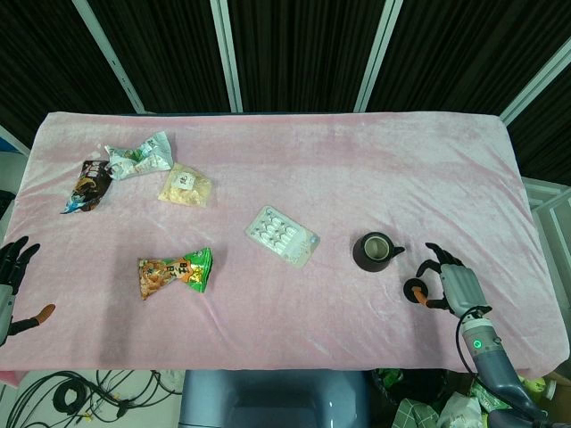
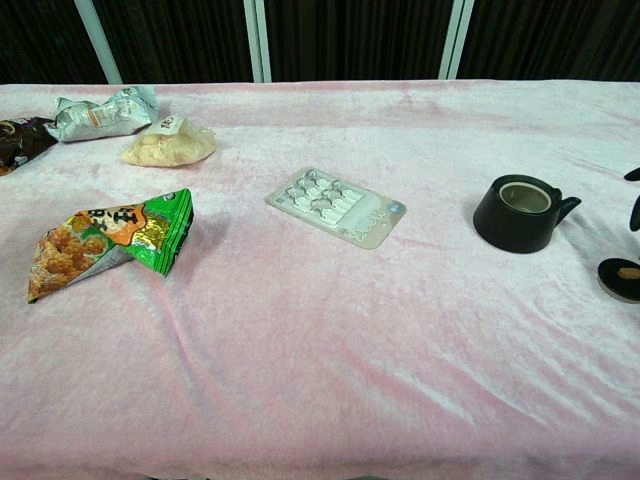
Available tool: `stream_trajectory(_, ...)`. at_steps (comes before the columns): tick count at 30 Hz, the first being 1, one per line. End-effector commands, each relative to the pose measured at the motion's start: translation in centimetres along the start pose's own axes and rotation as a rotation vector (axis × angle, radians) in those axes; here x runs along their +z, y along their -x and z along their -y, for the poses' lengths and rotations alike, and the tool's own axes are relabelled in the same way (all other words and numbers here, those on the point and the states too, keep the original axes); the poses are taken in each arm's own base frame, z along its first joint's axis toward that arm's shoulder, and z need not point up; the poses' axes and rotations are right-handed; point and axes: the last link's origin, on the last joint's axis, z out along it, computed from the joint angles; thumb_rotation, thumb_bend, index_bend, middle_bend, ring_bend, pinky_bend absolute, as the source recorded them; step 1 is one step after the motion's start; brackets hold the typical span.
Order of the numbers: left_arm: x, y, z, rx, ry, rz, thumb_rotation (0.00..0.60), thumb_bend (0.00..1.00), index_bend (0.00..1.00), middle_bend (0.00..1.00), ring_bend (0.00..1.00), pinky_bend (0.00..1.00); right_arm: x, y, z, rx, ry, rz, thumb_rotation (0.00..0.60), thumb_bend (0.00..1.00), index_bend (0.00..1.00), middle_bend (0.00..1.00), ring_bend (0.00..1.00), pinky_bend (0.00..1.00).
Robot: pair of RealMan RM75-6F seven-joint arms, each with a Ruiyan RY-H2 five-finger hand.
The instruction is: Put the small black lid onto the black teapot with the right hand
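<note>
The right robot hand (image 1: 451,283), fingers spread and holding nothing, hovers beside the small black lid (image 1: 416,291), right of the black teapot (image 1: 374,251).

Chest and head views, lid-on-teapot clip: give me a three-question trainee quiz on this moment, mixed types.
1. True or false: the small black lid already sits on the black teapot.
2. What lies nearest the teapot's left side in the chest view? A) blister pack B) green snack bag C) silver packet
3. Fill in: the right hand is beside the ____.

Key: 1 false; 2 A; 3 lid.
</note>
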Motion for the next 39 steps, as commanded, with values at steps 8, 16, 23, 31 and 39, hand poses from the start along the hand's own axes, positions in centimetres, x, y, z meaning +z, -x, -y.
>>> stream_trajectory(8, 0.0, 0.0, 0.0, 0.001, -0.003, 0.003, 0.6, 0.16, 0.09, 0.0, 0.0, 0.0, 0.4, 1.4, -0.6, -0.041, 0.012, 0.011, 0.6, 0.2, 0.54, 0.08, 0.13, 0.18)
stream_trajectory(16, 0.0, 0.0, 0.0, 0.002, -0.004, 0.006, 0.6, 0.16, 0.09, 0.0, 0.0, 0.0, 0.8, 2.0, -1.0, -0.051, 0.023, 0.013, 0.6, 0.22, 0.55, 0.08, 0.13, 0.18)
stream_trajectory(23, 0.0, 0.0, 0.0, 0.004, -0.005, 0.007, 0.6, 0.16, 0.09, 0.0, 0.0, 0.0, 1.2, 2.3, -1.6, -0.054, 0.037, 0.019, 0.6, 0.23, 0.56, 0.08, 0.13, 0.18)
stream_trajectory(31, 0.1, 0.1, 0.0, 0.006, -0.004, 0.008, 0.6, 0.16, 0.09, 0.0, 0.0, 0.0, 1.4, 2.4, -2.0, -0.054, 0.044, 0.026, 0.6, 0.23, 0.57, 0.08, 0.13, 0.18)
stream_trajectory(39, 0.1, 0.1, 0.0, 0.006, -0.005, 0.009, 0.6, 0.16, 0.09, 0.0, 0.0, 0.0, 1.5, 2.5, -2.2, -0.051, 0.048, 0.034, 0.6, 0.23, 0.57, 0.08, 0.13, 0.18)
